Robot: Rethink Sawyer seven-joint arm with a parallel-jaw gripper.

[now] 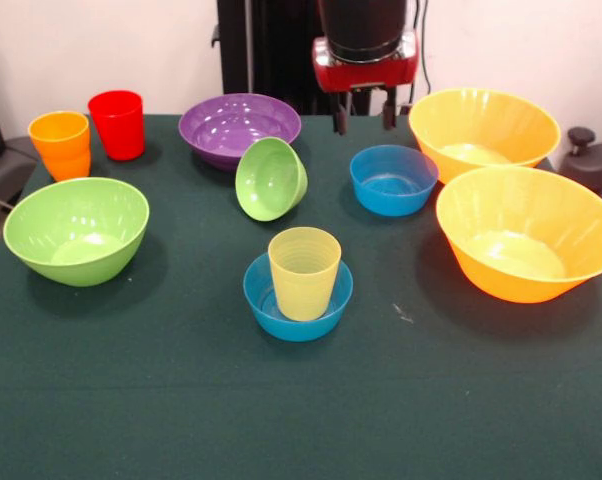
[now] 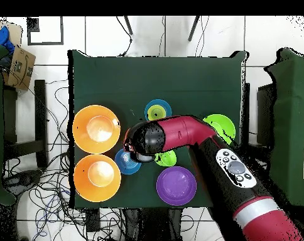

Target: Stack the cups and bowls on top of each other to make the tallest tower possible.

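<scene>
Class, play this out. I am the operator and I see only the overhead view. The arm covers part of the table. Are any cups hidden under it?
Observer: Yes. An orange cup and a red cup stand upright side by side, near the large green bowl.
Operator: Is the small green bowl sitting flat?
Observer: No. It is tipped on its side, leaning against the purple bowl.
Operator: Is the gripper carrying anything?
Observer: No. It hangs open and empty above the table.
</scene>
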